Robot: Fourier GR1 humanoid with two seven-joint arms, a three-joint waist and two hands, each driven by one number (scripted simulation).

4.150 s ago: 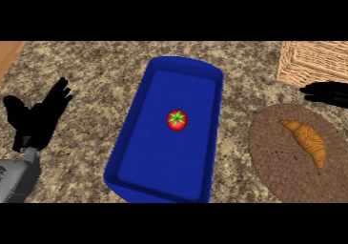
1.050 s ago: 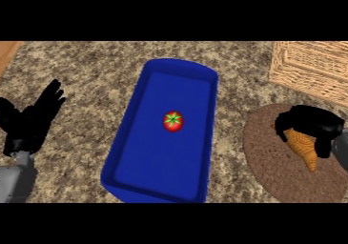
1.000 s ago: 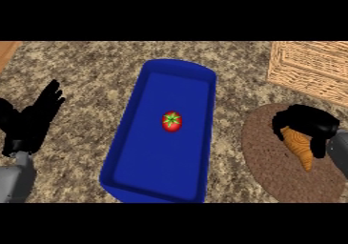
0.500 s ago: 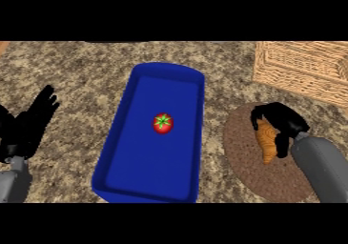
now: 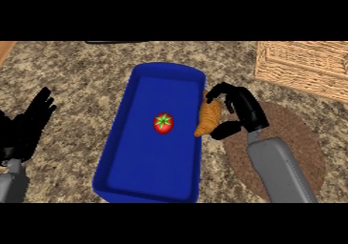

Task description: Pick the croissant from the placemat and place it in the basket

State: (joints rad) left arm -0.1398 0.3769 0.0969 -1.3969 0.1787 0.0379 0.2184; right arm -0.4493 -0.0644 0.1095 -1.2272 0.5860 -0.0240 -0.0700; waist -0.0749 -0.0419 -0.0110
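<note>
Croissant point(image 5: 208, 119) is picked. My right robot hand point(image 5: 243, 108) curls round it, holding it at the right rim of the tray point(image 5: 145, 181), off the placemat point(image 5: 312, 133). What is left is the carry to the basket point(image 5: 310, 64) and the release. Its long axis runs near to far — near tip tilted leftward. My left robot hand point(image 5: 25, 128) rests spread at the left.

The croissant point(image 5: 209, 119), golden-brown and curved, is held with its length pointing away in the right robot hand point(image 5: 240, 112), whose fingers curl round it, just left of the placemat point(image 5: 296, 143). That round brown mat lies flat on the bench point(image 5: 77, 76). The woven basket point(image 5: 306, 66) sits beyond it, far right.
</note>
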